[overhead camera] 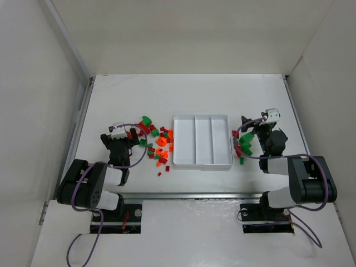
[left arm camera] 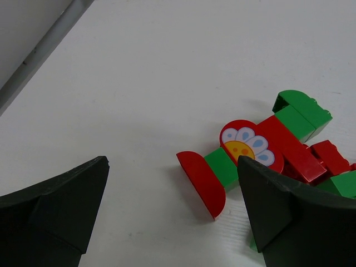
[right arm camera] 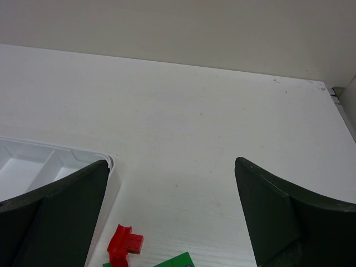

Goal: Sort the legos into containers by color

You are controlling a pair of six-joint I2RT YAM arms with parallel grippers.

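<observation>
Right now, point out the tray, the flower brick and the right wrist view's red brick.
tray (overhead camera: 202, 165), top view, near rim
flower brick (left arm camera: 248, 146), left wrist view, printed face
red brick (right arm camera: 124, 243), right wrist view, its middle

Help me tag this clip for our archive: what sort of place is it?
Probably a robotics lab test cell: a white table boxed in by white walls, two robot arms bolted at its edge, toy bricks beside a tray.

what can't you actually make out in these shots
Left pile of legos, top view: too small to tell shapes or count.
Right pile, top view: partly covered by the right arm.
Green brick, right wrist view: cut off by the bottom edge.
Tray, right wrist view: mostly hidden behind a jaw.
Green piece, left wrist view: half hidden by a jaw.
</observation>
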